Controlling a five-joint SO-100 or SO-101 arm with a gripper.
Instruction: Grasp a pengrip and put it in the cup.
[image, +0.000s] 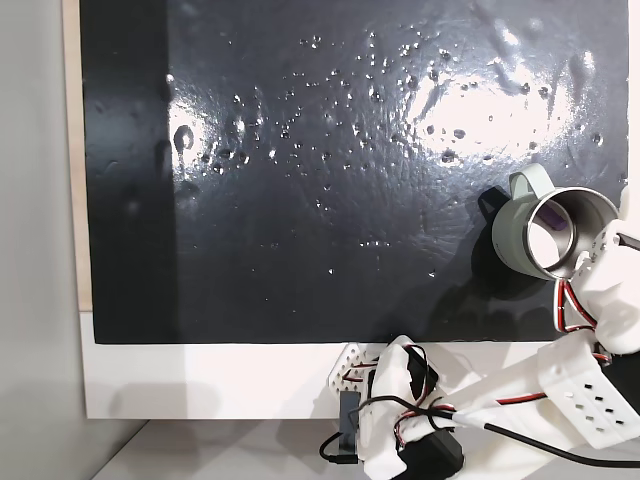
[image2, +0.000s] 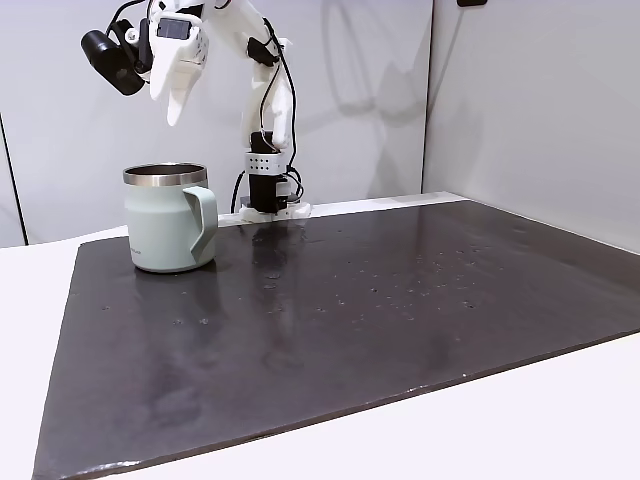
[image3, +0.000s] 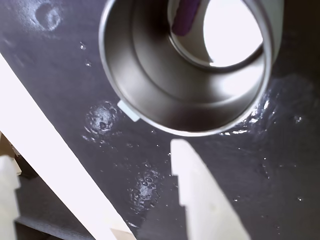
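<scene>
White fingers (image3: 95, 195) gape empty above cup (image3: 165, 95) on black mat (image2: 400, 320), grey walls (image2: 520, 100) behind.

Cup (image2: 170, 232) pale grey-green, steel inside; pengrip (image3: 186, 17) purple, blurred; mat (image2: 350, 320) black; gripper (image2: 178, 95) white.

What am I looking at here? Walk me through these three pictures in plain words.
This is a small white robot arm with a two-finger gripper, standing at the edge of a black mat. One fixed view looks straight down on the mat, another looks across it from table height, and the wrist view rides on the gripper, looking down past two white fingers. On the mat stands a grey-green cup with a shiny steel inside. A small purple pengrip is inside the cup, also visible from above. The gripper hangs open above the cup, holding nothing.
</scene>
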